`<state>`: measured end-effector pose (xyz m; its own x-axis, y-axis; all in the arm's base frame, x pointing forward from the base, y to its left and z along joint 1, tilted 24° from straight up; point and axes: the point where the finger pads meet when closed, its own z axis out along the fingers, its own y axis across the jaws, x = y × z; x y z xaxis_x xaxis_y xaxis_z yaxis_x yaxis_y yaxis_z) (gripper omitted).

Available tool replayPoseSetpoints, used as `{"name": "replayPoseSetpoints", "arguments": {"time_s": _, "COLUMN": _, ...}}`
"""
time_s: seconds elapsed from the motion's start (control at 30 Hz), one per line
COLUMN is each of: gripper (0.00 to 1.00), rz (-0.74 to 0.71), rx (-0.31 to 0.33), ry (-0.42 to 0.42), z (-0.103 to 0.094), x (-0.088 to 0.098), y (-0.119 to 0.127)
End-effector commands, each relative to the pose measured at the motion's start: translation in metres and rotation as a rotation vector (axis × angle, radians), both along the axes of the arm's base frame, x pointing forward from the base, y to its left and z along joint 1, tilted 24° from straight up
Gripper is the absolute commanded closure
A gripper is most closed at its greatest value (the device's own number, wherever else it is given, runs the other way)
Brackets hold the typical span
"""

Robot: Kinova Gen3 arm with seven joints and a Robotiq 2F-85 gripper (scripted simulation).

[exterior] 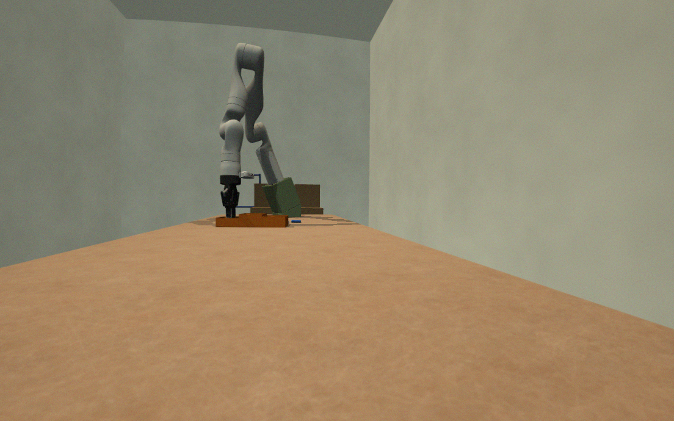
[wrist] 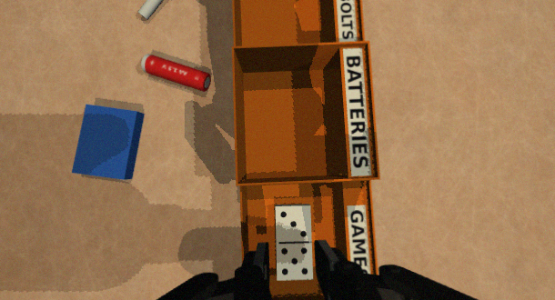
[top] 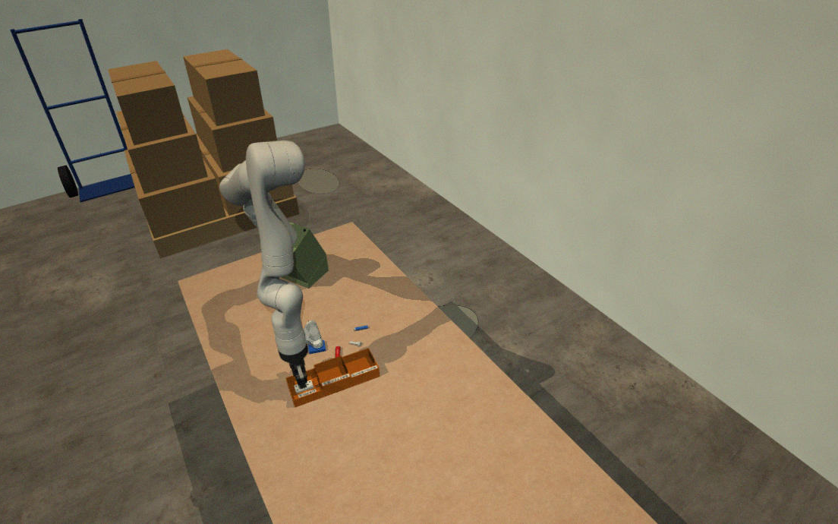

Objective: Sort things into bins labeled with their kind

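Two labels partly lost in wrist view: BOLTS (wrist: 347,15) (top: 363,371) at edge, GAMES (wrist: 358,233) (top: 307,393) behind jaws, released, astride domino (wrist: 294,243) (top: 310,388).

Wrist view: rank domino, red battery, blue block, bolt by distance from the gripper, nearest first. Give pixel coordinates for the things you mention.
1. Domino (top: 309,386) (wrist: 293,228): between the open fingers.
2. Red battery (top: 338,351) (wrist: 176,73) and blue block (top: 317,349) (wrist: 104,142): both left in the image, too close to call.
3. Bolt (top: 354,342) (wrist: 156,2): upper left, beyond the battery.

Blue hand truck (top: 77,101) beside stacked brown cardboard boxes (top: 177,209) (exterior: 311,196) near a wall (top: 214,26) (exterior: 245,31).
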<state>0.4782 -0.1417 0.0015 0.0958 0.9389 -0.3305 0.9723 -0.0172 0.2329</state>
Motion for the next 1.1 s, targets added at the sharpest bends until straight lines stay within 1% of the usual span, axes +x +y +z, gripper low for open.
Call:
{"name": "replayPoseSetpoints", "arguments": {"time_s": 0.0, "gripper": 0.68, "rz": 0.007, "rx": 0.001, "ry": -0.004, "z": 0.004, "x": 0.002, "y": 0.005}}
{"name": "replayPoseSetpoints", "arguments": {"time_s": 0.47, "gripper": 0.68, "rz": 0.007, "rx": 0.001, "ry": -0.004, "z": 0.018, "x": -0.002, "y": 0.010}}
{"name": "replayPoseSetpoints", "arguments": {"time_s": 0.53, "gripper": 0.68, "rz": 0.007, "rx": 0.001, "ry": -0.004, "z": 0.027, "x": -0.004, "y": 0.013}}
{"name": "replayPoseSetpoints", "arguments": {"time_s": 0.6, "gripper": 0.68, "rz": 0.007, "rx": 0.001, "ry": -0.004, "z": 0.027, "x": -0.004, "y": 0.013}}
{"name": "replayPoseSetpoints", "arguments": {"time_s": 0.67, "gripper": 0.68, "rz": 0.007, "rx": 0.001, "ry": -0.004, "z": 0.036, "x": -0.006, "y": 0.017}}
{"name": "replayPoseSetpoints", "arguments": {"time_s": 0.7, "gripper": 0.68, "rz": 0.007, "rx": 0.001, "ry": -0.004, "z": 0.037, "x": -0.006, "y": 0.017}}
{"name": "replayPoseSetpoints", "arguments": {"time_s": 1.07, "gripper": 0.68, "rz": 0.007, "rx": 0.001, "ry": -0.004, "z": 0.037, "x": -0.006, "y": 0.017}}
